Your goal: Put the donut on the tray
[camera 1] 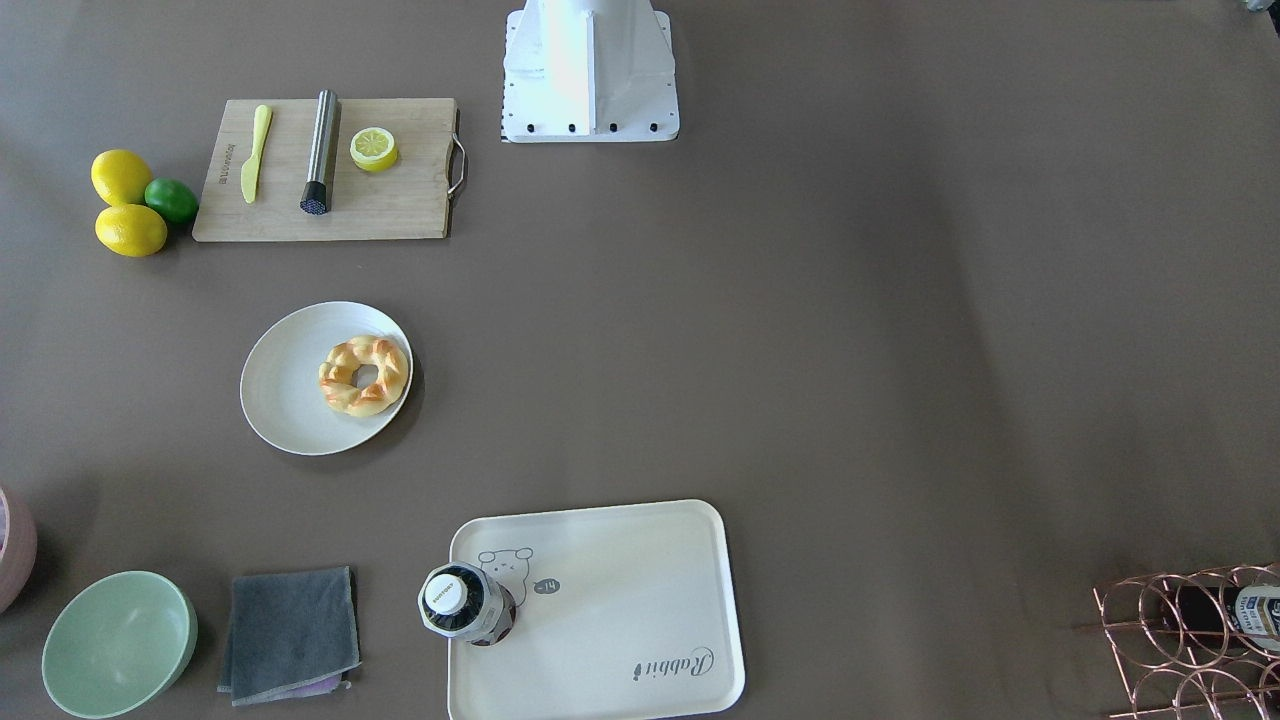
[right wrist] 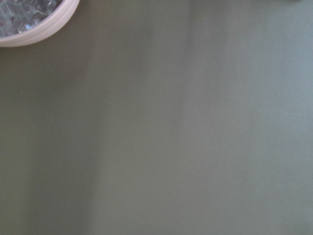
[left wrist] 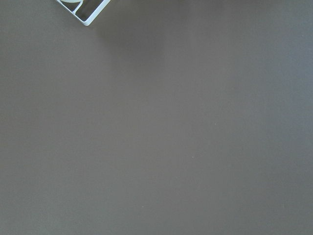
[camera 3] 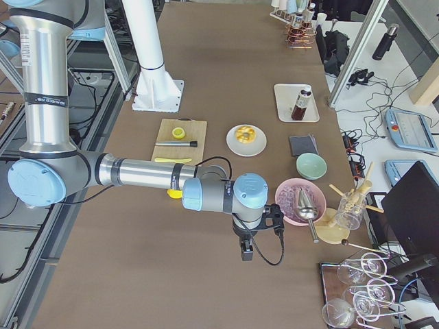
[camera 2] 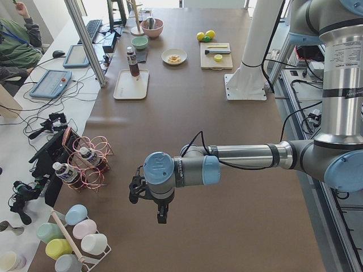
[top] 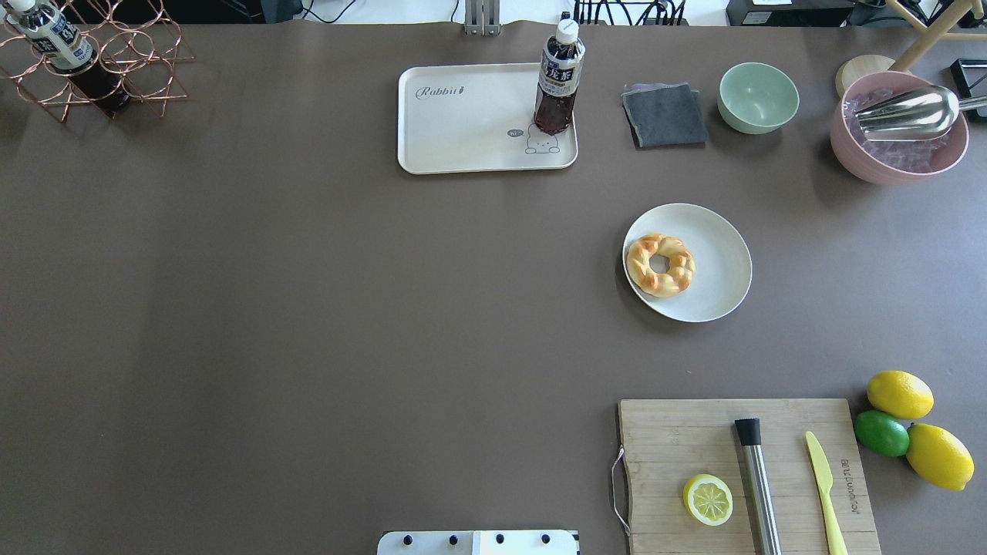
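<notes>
Overhead exterior: donut (top: 660,264) on the plate (top: 721,247), well apart from the tray (top: 463,116). I cannot tell whether left gripper (camera 2: 161,215) or right gripper (camera 3: 245,252) is open.

A board (top: 678,439) carried a lemon half (top: 708,499), a steel tube (top: 759,486) and a knife (top: 823,486); two lemons (top: 900,395) flanked a lime (top: 882,433) beside it.

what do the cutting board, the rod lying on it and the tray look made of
Cutting board: likely bamboo or wood, matte; pale tan with visible grain strips.
Rod: looks like brushed steel; silver-grey with a lengthwise sheen, dark end cap.
Tray: probably plastic or melamine, smooth satin; even cream surface with printed drawing.
</notes>
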Action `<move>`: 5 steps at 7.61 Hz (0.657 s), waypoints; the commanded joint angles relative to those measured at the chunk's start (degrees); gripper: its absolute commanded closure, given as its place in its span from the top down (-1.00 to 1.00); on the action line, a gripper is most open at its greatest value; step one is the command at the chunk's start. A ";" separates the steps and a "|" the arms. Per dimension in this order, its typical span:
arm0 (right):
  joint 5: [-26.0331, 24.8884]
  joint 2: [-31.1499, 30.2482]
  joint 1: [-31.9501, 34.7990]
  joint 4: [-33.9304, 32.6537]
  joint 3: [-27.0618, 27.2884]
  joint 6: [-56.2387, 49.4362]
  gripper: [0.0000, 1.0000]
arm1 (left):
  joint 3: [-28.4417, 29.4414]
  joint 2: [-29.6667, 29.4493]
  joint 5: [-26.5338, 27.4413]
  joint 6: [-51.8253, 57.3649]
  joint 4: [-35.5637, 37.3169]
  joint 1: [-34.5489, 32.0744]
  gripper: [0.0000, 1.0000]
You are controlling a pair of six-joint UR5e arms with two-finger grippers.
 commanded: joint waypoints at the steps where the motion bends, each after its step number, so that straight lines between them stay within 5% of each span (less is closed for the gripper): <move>1: 0.00 0.00 0.00 0.00 0.00 0.00 1.00 | 0.00 0.00 0.00 0.00 0.00 0.00 0.97; 5: -0.09 0.00 0.00 0.00 0.00 0.00 1.00 | -1.93 1.49 -0.09 0.09 0.00 0.00 0.97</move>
